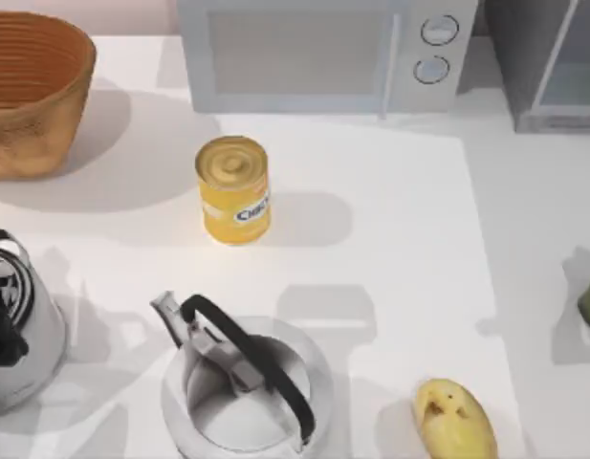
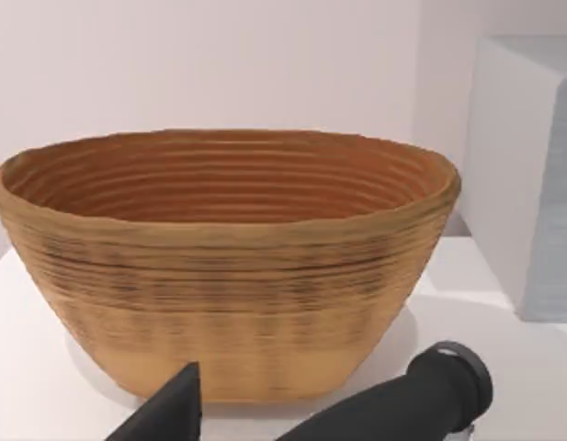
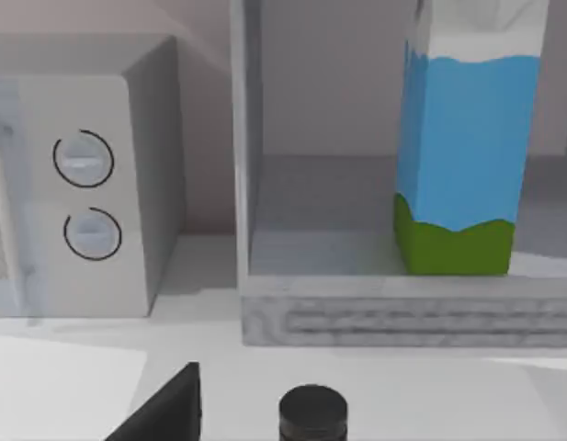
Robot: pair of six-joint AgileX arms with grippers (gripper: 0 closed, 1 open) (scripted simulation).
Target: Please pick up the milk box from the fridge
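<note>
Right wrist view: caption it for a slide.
Milk box standing upright inside the open fridge, beside the microwave.

Ribbed woven basket (image 2: 228, 266), glossy kettle (image 1: 242, 397) — smooth matt milk box (image 3: 467, 138)

Non-task items: wicker basket (image 1: 32, 91) directly ahead of left fingers, microwave (image 1: 323, 53) beside it. Yellow can (image 1: 233, 189), kettle (image 1: 242, 382), potato (image 1: 454, 419) on table (image 1: 390, 249), apart.
</note>
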